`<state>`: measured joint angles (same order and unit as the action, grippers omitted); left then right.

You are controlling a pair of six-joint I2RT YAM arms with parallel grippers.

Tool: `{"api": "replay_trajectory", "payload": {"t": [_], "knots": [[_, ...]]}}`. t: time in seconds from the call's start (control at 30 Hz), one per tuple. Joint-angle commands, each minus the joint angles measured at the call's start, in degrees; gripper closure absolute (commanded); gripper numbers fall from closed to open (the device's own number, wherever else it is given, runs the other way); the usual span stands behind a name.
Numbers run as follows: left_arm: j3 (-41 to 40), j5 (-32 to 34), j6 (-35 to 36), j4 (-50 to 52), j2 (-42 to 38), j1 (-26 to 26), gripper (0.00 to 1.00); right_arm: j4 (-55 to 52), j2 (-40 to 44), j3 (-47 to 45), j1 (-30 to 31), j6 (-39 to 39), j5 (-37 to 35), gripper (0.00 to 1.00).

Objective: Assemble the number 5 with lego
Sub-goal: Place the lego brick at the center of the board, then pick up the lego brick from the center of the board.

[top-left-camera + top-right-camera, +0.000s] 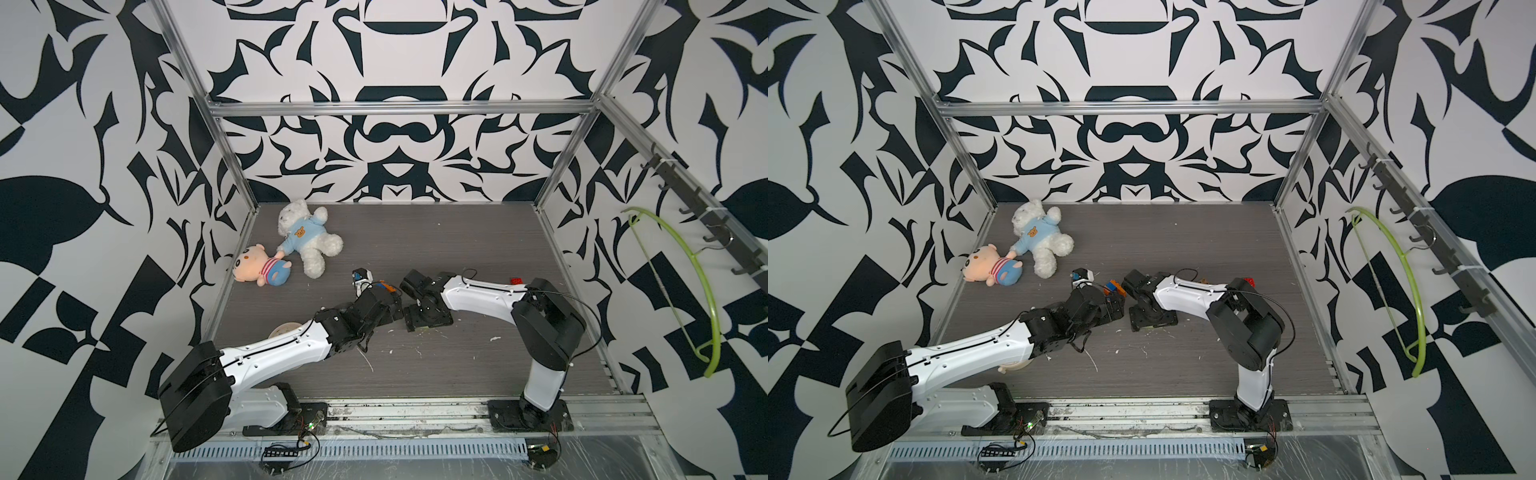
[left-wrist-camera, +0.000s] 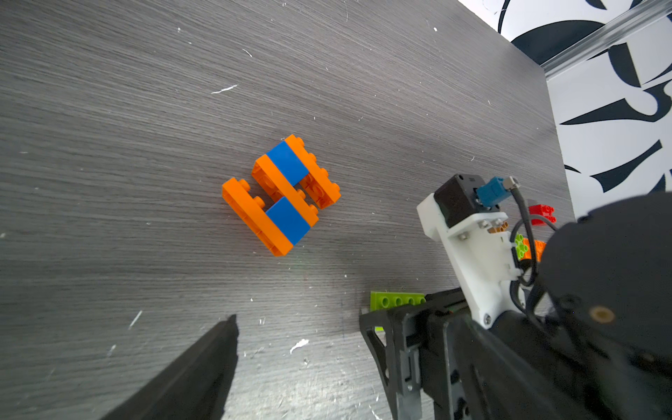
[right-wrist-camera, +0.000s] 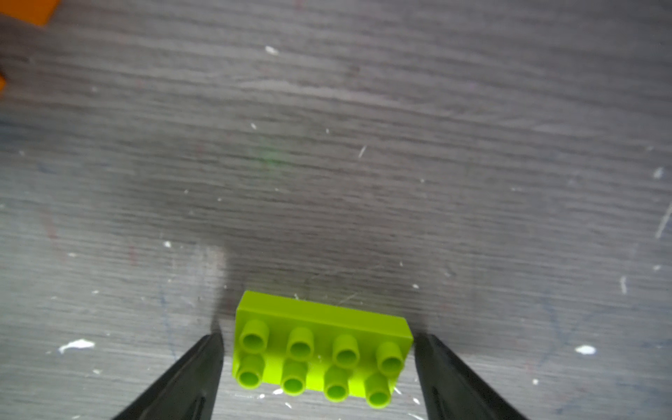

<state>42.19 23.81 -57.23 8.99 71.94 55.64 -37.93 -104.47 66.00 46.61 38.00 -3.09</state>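
Flanking the lime green brick (image 3: 322, 349) on the worktop (image 3: 327, 145), the right gripper (image 3: 318, 336) stands released, jaws just beside it.

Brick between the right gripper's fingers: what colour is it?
Lime green; the brick shows best in the right wrist view.

An orange and blue assembly (image 2: 280, 194) lay on its side near the middle of the scene, smooth faces up and studs pointing sideways. It had three long orange bricks (image 2: 254, 214) set parallel and joined by two blue squares (image 2: 287, 222). The squares sat at opposite ends, making a zigzag. A lime green brick (image 3: 322, 358) with two rows of four studs lay flat, studs up, apart from the assembly, nearer and slightly right. A red brick (image 1: 517, 280) lay well to the right. Close by it, a second lime piece (image 2: 522, 245) and an orange piece (image 2: 538, 249) showed only partly.
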Motion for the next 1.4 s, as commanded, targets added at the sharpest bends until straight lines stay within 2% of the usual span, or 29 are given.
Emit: {"api": "replay_trajectory", "payload": {"t": [0.0,0.17,0.27,0.4,0.5,0.63,0.83,1.0,1.37], "knots": [[1.48,-0.10,0.89,0.41,0.66,0.17,0.01,-1.02,4.85,0.01,0.21,-0.74,-2.81,0.07],[2.80,-2.13,2.52,-1.03,3.20,0.17,0.01,-2.84,11.09,-0.85,-1.24,-1.07,-9.42,0.05],[5.16,-5.33,4.66,-1.76,5.53,0.17,0.01,-1.97,15.84,-3.40,-6.93,-1.92,-9.22,0.06],[9.34,-11.38,6.99,-3.46,10.92,0.17,0.01,0.37,19.89,-6.51,-20.05,-6.72,-2.07,0.09],[12.56,-15.89,8.13,-5.18,15.32,0.64,0.01,1.17,19.59,-6.87,-29.06,-10.84,2.63,0.10],[17.80,-19.29,9.33,-5.39,20.96,1.90,0.01,2.64,17.15,-6.09,-36.87,-14.24,8.73,0.11],[26.63,-25.37,9.56,-6.62,30.17,4.09,0.01,4.74,13.22,-5.09,-41.61,-16.68,11.14,0.11],[32.91,-29.73,9.68,-6.83,36.48,5.25,0.01,4.98,9.55,-3.80,-42.81,-18.49,13.36,0.12],[33.84,-31.37,8.85,-8.25,38.76,5.37,0.01,3.39,6.68,-3.23,-42.85,-20.23,13.60,0.18]]}}
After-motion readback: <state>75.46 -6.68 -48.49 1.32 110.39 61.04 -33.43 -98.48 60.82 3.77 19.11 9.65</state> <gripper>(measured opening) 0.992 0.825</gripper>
